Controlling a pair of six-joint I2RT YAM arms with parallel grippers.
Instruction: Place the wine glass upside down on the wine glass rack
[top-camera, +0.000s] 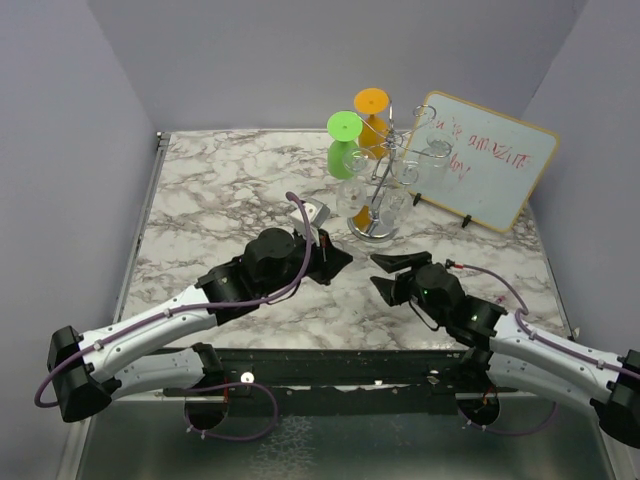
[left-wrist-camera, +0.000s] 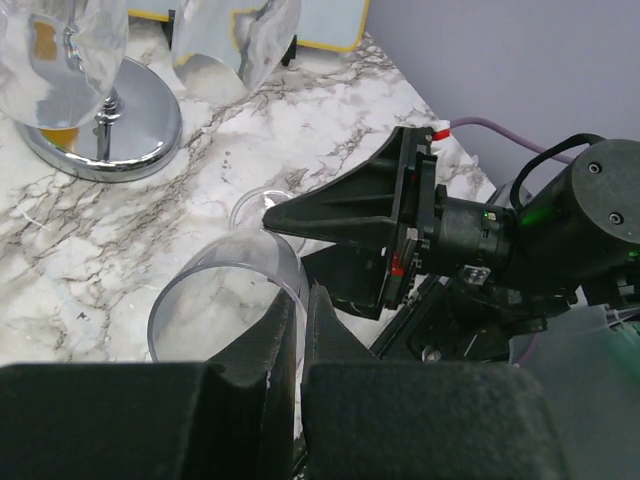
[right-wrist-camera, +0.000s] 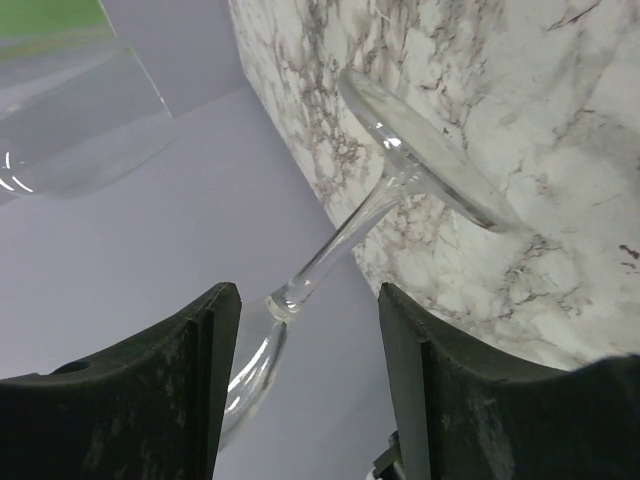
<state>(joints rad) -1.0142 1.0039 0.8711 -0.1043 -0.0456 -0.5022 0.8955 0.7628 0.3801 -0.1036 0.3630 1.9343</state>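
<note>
The left gripper (left-wrist-camera: 300, 335) pinches the bowl rim of the wine glass (left-wrist-camera: 222, 285), held sideways near the rack (top-camera: 375, 229). The right gripper (right-wrist-camera: 305, 300) stands wide around the stem; it should close centred on the stem before the left lets go. The glass is clear, thin-stemmed, round-footed.

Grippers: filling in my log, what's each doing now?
Left gripper: shut on the glass.
Right gripper: open, fingers either side of the stem, not clamped.
</note>
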